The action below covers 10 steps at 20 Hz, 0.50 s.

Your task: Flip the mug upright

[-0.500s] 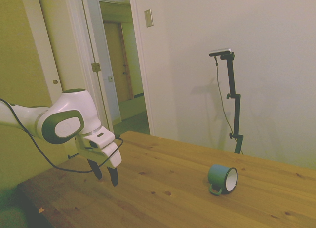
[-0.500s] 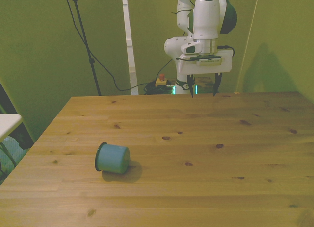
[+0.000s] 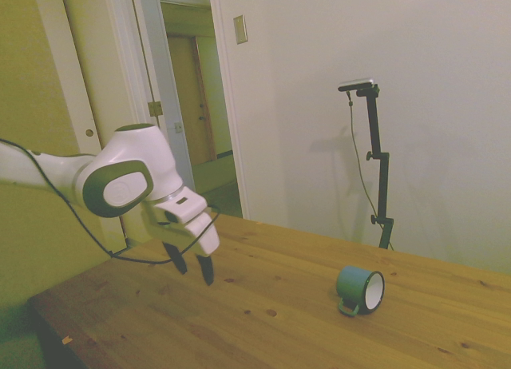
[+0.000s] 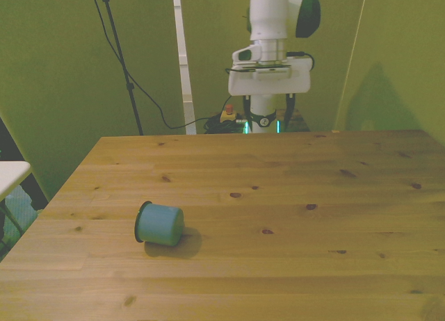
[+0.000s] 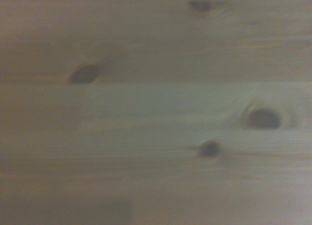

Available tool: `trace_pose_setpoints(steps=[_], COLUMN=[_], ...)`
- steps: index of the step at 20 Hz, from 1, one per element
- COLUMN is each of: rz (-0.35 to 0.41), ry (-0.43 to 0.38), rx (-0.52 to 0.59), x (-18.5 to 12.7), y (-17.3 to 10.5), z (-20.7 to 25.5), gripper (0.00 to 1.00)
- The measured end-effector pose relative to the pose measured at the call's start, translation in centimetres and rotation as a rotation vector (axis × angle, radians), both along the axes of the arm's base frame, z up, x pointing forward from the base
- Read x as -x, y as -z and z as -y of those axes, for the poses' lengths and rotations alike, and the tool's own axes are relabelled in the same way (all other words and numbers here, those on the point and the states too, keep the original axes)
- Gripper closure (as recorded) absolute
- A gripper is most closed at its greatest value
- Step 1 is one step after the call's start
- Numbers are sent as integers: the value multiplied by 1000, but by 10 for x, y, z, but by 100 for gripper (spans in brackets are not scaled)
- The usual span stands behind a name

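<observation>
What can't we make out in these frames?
- Mug handle: front view, hidden behind the mug's own body.
- Mug in the wrist view: absent; only blurred table planks and knots.
- Gripper fingertips: front view, dark and small against the arm's base.

Bare wooden table [image 4: 292, 175] is lying open between the gripper [image 3: 193, 269] and the mug [image 4: 159, 224], with nothing standing in that stretch. The mug is lying on its side toward the front view's left, with clear wood all round it. The wrist view is showing only knotted planks [image 5: 156, 118].
</observation>
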State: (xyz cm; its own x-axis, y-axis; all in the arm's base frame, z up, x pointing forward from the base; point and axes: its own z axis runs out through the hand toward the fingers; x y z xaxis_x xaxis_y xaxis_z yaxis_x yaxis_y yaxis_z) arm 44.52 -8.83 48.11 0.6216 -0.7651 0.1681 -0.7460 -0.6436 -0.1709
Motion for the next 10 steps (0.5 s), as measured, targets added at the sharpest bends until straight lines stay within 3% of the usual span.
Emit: trace_pose_setpoints(steps=[4,7,8,10], rz=[24,27,24,23], ry=[48,54,46,36], rx=[6,15,13,14], x=[-40,-74,-103,-103], y=[-15,-21,-19,-25], z=[68,95,95,99], gripper=[0,0,0,0])
